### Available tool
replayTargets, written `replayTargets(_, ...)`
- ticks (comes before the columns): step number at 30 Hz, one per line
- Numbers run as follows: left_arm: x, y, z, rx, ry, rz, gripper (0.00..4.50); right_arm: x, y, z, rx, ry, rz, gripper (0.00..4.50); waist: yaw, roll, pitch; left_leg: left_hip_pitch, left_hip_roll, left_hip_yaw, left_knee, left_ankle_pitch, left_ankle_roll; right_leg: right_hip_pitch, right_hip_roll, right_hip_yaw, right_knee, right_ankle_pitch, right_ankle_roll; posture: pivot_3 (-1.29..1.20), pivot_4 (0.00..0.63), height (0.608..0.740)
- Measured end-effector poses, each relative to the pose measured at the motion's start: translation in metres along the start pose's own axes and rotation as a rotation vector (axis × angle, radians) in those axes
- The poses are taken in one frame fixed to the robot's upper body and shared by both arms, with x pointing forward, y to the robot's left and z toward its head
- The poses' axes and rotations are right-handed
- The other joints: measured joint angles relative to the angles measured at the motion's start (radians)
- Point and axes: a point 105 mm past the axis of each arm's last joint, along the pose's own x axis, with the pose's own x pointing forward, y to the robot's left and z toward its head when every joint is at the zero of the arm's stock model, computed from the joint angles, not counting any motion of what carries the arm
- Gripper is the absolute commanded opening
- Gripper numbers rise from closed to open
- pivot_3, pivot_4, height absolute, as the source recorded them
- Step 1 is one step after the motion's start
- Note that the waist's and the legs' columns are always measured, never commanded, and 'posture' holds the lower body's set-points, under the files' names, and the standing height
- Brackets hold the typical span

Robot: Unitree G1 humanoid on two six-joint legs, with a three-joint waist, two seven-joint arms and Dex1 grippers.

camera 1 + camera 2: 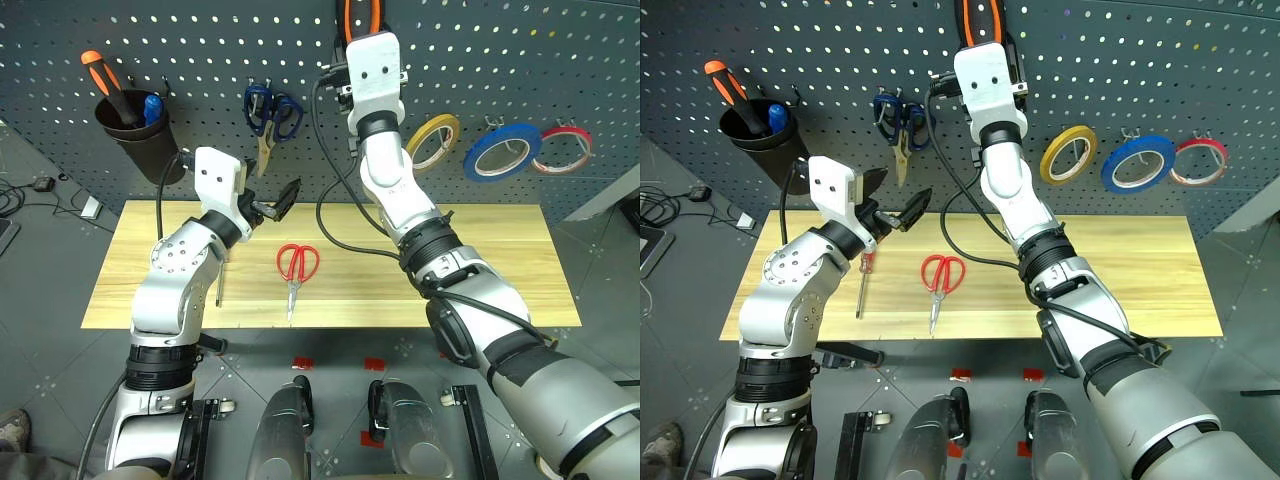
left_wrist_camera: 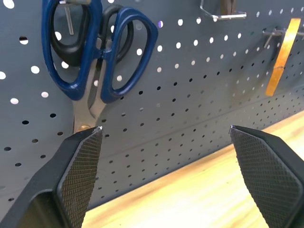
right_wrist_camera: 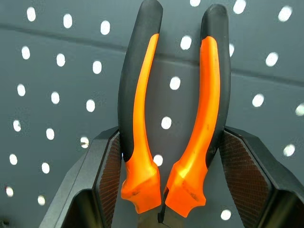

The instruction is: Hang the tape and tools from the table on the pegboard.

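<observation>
R gripper (image 3: 166,185) is clamped on the pliers (image 3: 173,109), handles up against the pegboard (image 1: 560,60), far centre. Find a hook first, seat squarely, then release. L gripper (image 2: 166,137) jaws wide apart, empty; red scissors (image 1: 297,265) wait on table (image 1: 500,260).

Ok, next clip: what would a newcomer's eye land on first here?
The right hand, raised against the pegboard, is shut on the orange-and-black pliers, handles pointing up. Below, the red-handled scissors lie mid-table, while the left hand hangs open near the blue-handled scissors on the board. The blue tape hangs at right, between a yellow roll and a red one.
</observation>
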Motion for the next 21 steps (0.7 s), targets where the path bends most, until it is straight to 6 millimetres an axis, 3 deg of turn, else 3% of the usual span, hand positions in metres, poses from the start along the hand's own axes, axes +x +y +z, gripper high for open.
replayTargets(8,0.003,-0.003,-0.004,-0.007,0.006,0.002,4.5,-0.015,-0.001,-0.027,-0.044,0.064,0.007,2.77,0.0,0.0,0.002,0.0,0.0,0.0,0.0,0.0,0.0,0.0,0.0,0.0,0.0,0.0,0.0,-0.12,0.341,0.74)
replayTargets(15,0.005,-0.005,-0.009,-0.018,0.01,0.008,4.5,-0.018,0.001,-0.032,0.062,0.123,-0.018,2.77,0.0,0.0,0.002,0.0,0.0,0.0,0.001,0.0,0.0,0.001,0.0,0.0,0.001,0.0,0.0,-0.14,0.336,0.74)
replayTargets(16,0.006,-0.006,-0.01,-0.019,0.012,0.006,4.5,-0.018,0.001,-0.032,0.087,0.133,-0.022,3.33,0.0,0.0,0.002,0.0,0.0,0.0,0.001,0.0,0.0,0.001,0.0,0.0,0.001,0.0,0.0,-0.15,0.334,0.74)
replayTargets(18,0.006,-0.006,-0.01,-0.017,0.014,0.008,4.5,-0.02,0.001,-0.036,0.114,0.161,-0.031,3.73,-0.001,0.0,0.002,0.001,0.0,-0.001,0.001,0.0,0.0,0.001,0.0,-0.001,0.001,0.0,0.0,-0.15,0.33,0.74)
replayTargets(20,0.006,-0.006,-0.011,-0.017,0.016,0.009,4.5,-0.031,0.001,-0.054,0.136,0.24,-0.035,4.33,-0.001,0.0,0.002,0.001,0.001,-0.001,0.001,0.0,0.0,0.001,0.0,-0.001,0.001,0.0,0.0,-0.16,0.327,0.74)
replayTargets(21,0.005,-0.006,-0.012,-0.019,0.02,0.01,4.5,-0.038,0.001,-0.064,0.136,0.279,-0.032,4.42,-0.001,0.0,0.002,0.001,0.001,-0.001,0.001,0.0,0.0,0.001,0.0,-0.001,0.0,0.0,0.0,-0.16,0.326,0.74)
